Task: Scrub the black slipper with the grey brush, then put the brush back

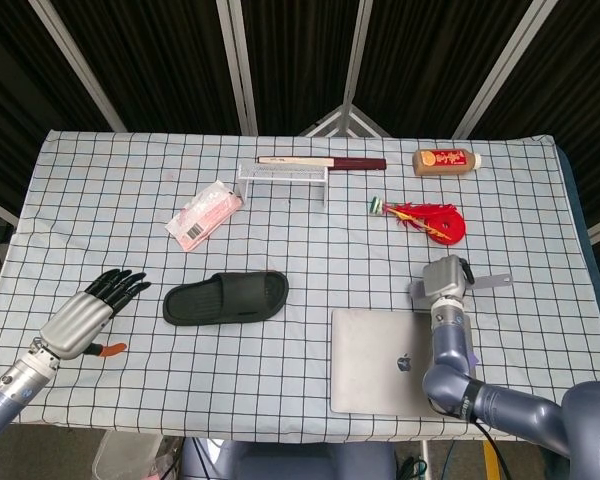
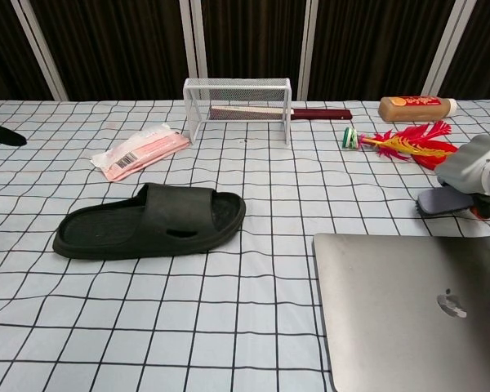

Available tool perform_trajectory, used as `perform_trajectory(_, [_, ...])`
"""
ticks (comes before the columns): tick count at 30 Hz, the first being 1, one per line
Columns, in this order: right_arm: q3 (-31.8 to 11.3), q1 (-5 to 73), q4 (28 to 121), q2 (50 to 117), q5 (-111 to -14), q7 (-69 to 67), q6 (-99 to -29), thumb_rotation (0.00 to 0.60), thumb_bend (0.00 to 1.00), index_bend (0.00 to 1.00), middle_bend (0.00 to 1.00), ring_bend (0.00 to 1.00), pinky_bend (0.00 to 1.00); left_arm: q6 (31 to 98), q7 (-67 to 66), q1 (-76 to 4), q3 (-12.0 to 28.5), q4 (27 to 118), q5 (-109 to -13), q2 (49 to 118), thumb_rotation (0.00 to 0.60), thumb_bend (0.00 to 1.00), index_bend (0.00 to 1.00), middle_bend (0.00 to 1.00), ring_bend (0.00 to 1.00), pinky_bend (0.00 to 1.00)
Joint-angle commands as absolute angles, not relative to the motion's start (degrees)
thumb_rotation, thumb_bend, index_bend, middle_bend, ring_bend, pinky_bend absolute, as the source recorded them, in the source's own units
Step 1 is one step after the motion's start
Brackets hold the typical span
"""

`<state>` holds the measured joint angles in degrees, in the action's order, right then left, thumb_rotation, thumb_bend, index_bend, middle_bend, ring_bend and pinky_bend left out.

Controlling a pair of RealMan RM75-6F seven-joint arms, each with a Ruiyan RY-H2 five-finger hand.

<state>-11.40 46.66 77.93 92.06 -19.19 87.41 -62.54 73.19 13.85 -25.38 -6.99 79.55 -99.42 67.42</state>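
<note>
The right hand [image 1: 446, 278] is grasping the grey brush [image 1: 485, 283] near the laptop [image 1: 380, 365], right of the slipper [image 1: 225, 297]. The left hand [image 1: 85, 315] is hovering with fingers released. Scrubbing is not yet begun; the brush needs carrying left onto the slipper.

Both views are evenly and brightly lit from overhead, so the checked cloth on the desk [image 1: 280, 340] reads clean white against a nearly black backdrop, with no strong glare. Shadows are soft and short, a thin dark rim under the black slipper [image 2: 151, 222] and a faint one beneath the wire rack [image 2: 238, 106]. The chest view stays sharp at centre, while the closed laptop [image 2: 416, 310] shows only a dull sheen.
</note>
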Motion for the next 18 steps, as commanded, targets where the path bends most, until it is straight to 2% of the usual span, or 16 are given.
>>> perform_trajectory(1, [-10.3,47.2,81.1,90.5,-20.6,85.4,-63.5,0.600,0.73,0.07,0.34,0.42,0.62,73.3,13.9,-25.3,-6.9,79.6,-99.4,67.3,0.600,0.21,0.00,0.02,0.00,0.01])
perform_trajectory(3, [-9.7,47.5,82.3,90.0,-21.2,84.8,-64.2,0.600,0.73,0.01,0.28,0.38,0.62,73.5,13.9,-25.2,-7.0,79.7,-99.5,67.2,0.600,0.21,0.00,0.02,0.00,0.01])
perform_trajectory(8, [-8.5,48.3,85.7,88.9,-20.8,85.0,-66.1,0.600,0.73,0.00,0.21,0.30,0.61,74.3,13.7,-24.7,-6.9,80.0,-99.7,66.9,0.600,0.20,0.00,0.02,0.00,0.01])
perform_trajectory(14, [-8.1,49.3,91.4,86.6,-16.8,85.2,-67.0,0.600,0.58,0.00,0.16,0.25,0.55,74.9,13.6,-24.2,-7.1,80.6,-99.9,66.6,0.600,0.19,0.00,0.02,0.00,0.01])
perform_trajectory(18, [-7.2,49.8,90.4,86.9,-16.6,84.0,-66.3,0.600,0.56,0.00,0.15,0.24,0.52,74.7,13.5,-24.0,-7.3,80.6,-100.0,66.8,0.600,0.19,0.00,0.02,0.00,0.01])
